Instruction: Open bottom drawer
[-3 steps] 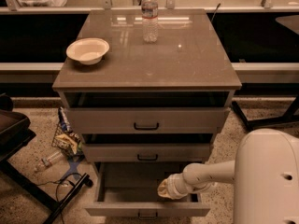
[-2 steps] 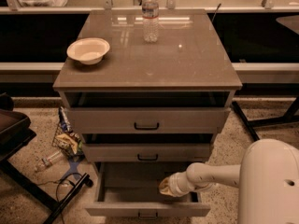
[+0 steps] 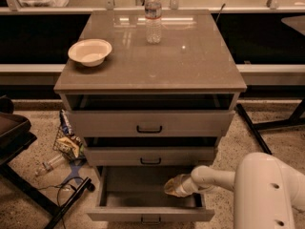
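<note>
The grey-beige cabinet [image 3: 150,82] has three drawers. The bottom drawer [image 3: 124,214] stands pulled far out, its plain grey interior [image 3: 138,185] showing and its small black handle [image 3: 150,219] at the lower edge of the view. The middle drawer [image 3: 150,155] and top drawer [image 3: 149,123] are each pulled out a little. My white arm reaches in from the lower right. My gripper [image 3: 172,186] hangs over the open bottom drawer's right side, pointing left, clear of the handle.
A white bowl [image 3: 89,51] and a clear water bottle [image 3: 152,15] stand on the cabinet top. Snack bags and a basket [image 3: 66,142] lie on the floor at left, with a black chair base [image 3: 28,175] and cables. A table leg [image 3: 255,128] slants at right.
The view has not shifted. The arm and gripper stay over the open bottom drawer, but have moved lower. The drawers have not moved.
</note>
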Available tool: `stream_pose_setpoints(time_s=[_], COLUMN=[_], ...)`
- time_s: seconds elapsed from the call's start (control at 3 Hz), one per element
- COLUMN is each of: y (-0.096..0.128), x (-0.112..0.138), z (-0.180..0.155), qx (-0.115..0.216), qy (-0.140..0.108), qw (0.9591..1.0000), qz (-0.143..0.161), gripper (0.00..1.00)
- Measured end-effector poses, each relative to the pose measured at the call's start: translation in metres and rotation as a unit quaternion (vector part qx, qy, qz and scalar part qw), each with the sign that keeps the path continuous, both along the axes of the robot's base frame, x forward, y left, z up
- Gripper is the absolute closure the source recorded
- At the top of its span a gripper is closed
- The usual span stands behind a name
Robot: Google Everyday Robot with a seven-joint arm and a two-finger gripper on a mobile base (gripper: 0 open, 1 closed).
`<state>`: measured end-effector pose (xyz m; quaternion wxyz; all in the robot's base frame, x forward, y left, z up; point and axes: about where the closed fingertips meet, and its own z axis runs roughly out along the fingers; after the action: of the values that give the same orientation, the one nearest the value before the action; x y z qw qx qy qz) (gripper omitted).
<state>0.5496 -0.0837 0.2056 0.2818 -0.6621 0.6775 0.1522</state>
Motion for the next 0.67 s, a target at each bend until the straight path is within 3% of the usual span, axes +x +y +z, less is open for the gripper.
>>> stream_pose_setpoints(time_s=[0.67], y=[-0.004], x=[-0.015], z=[-0.028], qx=[-0.013], qy=[0.034], qw=[0.9993], qz=[-0.002], gripper=[1.00])
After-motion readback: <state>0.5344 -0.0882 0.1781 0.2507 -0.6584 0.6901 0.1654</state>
